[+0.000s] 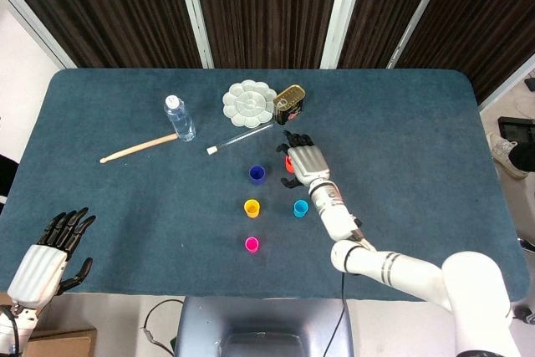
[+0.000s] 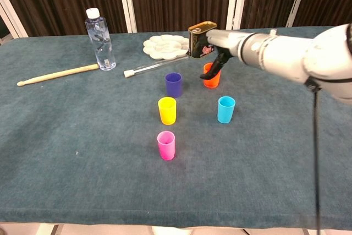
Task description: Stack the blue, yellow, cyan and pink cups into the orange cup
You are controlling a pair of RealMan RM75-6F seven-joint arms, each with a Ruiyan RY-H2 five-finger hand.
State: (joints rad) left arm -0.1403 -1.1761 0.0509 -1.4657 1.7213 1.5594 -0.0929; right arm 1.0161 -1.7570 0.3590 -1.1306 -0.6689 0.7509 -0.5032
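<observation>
The orange cup (image 2: 211, 79) stands right of the blue cup (image 2: 174, 84), with the yellow cup (image 2: 167, 110), cyan cup (image 2: 226, 109) and pink cup (image 2: 166, 145) nearer me. My right hand (image 1: 304, 159) hovers over the orange cup (image 1: 289, 165) with fingers apart, hiding most of it in the head view. In the chest view, dark fingers (image 2: 218, 63) of the right hand (image 2: 221, 44) hang down at the cup's rim; I cannot tell whether they touch it. My left hand (image 1: 48, 252) hovers open at the table's near left edge, holding nothing.
Behind the cups stand an olive tin (image 1: 288, 104), a white paint palette (image 1: 249, 102) and a clear water bottle (image 1: 179, 117). A wooden drumstick (image 1: 138, 148) and a thin glass tube (image 1: 238, 138) lie left of the cups on the blue table (image 1: 401, 140).
</observation>
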